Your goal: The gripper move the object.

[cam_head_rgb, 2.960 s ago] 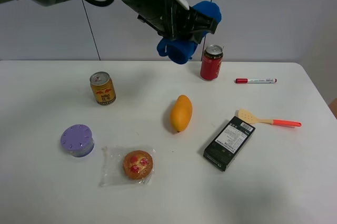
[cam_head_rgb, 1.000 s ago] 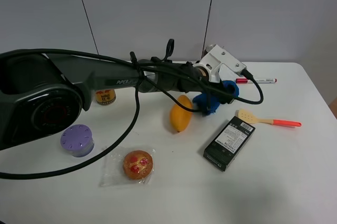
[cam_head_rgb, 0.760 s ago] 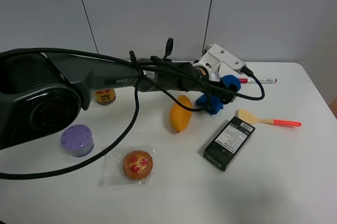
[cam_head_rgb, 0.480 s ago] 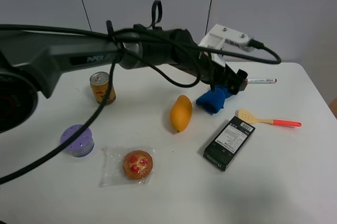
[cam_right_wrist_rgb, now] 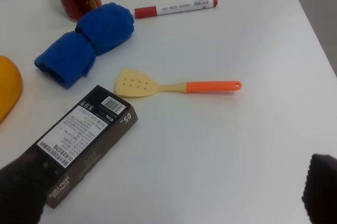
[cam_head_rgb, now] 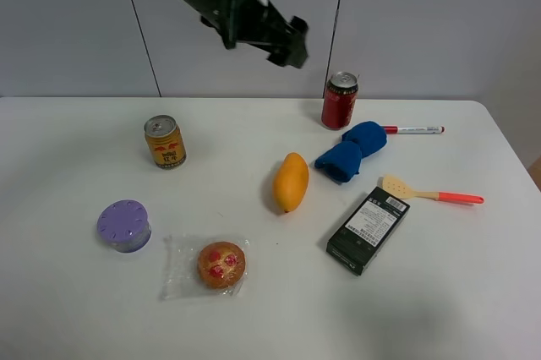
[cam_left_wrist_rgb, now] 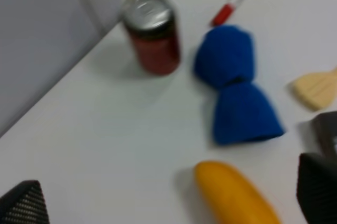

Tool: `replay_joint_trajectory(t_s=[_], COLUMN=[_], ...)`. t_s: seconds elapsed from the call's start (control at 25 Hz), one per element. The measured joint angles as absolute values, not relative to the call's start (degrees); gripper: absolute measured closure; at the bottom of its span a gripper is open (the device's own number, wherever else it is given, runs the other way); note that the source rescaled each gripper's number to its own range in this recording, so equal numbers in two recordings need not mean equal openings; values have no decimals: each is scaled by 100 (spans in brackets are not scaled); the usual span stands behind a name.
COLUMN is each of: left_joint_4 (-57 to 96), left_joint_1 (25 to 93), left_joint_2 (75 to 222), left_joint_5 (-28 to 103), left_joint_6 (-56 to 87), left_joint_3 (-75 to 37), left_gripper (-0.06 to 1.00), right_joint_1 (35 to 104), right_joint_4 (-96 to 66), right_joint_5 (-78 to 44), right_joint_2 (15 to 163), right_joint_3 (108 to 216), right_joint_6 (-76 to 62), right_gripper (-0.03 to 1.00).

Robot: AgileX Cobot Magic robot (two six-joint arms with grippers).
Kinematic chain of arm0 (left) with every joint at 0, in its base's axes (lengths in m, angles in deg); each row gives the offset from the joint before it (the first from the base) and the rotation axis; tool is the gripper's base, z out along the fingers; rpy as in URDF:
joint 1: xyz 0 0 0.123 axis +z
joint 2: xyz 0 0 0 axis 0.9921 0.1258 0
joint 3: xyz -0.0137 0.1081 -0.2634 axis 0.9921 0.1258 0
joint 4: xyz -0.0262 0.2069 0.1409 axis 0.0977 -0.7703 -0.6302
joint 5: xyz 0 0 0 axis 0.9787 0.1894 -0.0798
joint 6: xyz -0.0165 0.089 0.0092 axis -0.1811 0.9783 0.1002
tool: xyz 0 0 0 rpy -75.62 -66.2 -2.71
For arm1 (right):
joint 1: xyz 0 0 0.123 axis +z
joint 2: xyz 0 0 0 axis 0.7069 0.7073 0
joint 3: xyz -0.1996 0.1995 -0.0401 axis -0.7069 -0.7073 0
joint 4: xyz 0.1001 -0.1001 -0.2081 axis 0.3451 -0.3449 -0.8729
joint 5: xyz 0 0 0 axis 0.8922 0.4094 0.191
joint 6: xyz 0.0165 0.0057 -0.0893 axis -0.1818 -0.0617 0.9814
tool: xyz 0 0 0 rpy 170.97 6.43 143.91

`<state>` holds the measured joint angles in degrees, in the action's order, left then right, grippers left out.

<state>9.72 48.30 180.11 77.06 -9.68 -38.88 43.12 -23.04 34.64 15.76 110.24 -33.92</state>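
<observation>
The royal-blue cloth bundle (cam_head_rgb: pixel 351 150) lies on the white table between the orange-yellow mango (cam_head_rgb: pixel 291 181) and the red can (cam_head_rgb: pixel 340 100), free of any grip. My left gripper (cam_head_rgb: pixel 285 40) hangs high above the table's back edge, open and empty. The left wrist view shows the bundle (cam_left_wrist_rgb: pixel 234 95) below its spread fingers (cam_left_wrist_rgb: pixel 168 197). My right gripper (cam_right_wrist_rgb: pixel 168 190) is open and empty, seen only in the right wrist view, with the bundle (cam_right_wrist_rgb: pixel 87 42) farther off.
A red marker (cam_head_rgb: pixel 412 130) lies behind the bundle, and a yellow spatula (cam_head_rgb: pixel 429 192) and a black box (cam_head_rgb: pixel 368 230) lie in front of it. A yellow can (cam_head_rgb: pixel 165 141), a purple container (cam_head_rgb: pixel 123 225) and a wrapped pastry (cam_head_rgb: pixel 220 264) stand on the left.
My left gripper lowered the blue bundle to the table beside the mango, let it go, then rose up and back to the left. The bundle stays where it was set.
</observation>
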Motion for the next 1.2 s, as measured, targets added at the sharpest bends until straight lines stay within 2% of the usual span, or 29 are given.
replay_joint_trajectory(t_s=[0.24, 0.4, 0.72, 0.88, 1.2], left_joint_4=[347, 308, 249, 225, 360], left_joint_1=[6214, 7115, 8242, 8632, 8707], left_joint_2=[17249, 16607, 14259, 12863, 10140], left_joint_5=[8707, 9013, 9043, 9016, 8960], left_joint_6=[-1228, -1227, -1195, -1201, -1586], left_joint_3=[-3888, -3789, -1893, -831, 507], left_gripper=[1, -4, -5, -5, -5], right_joint_1=[4312, 4312, 4312, 4312, 4312], right_joint_4=[-2304, -2304, -2304, -2304, -2304], right_joint_5=[3464, 3464, 3464, 3464, 3464], right_joint_2=[1576, 1576, 1576, 1576, 1576], right_joint_3=[11024, 11024, 11024, 11024, 11024], right_joint_6=[-3392, -3392, -3392, -3392, -3392], right_gripper=[-3, -3, -3, -3, -3])
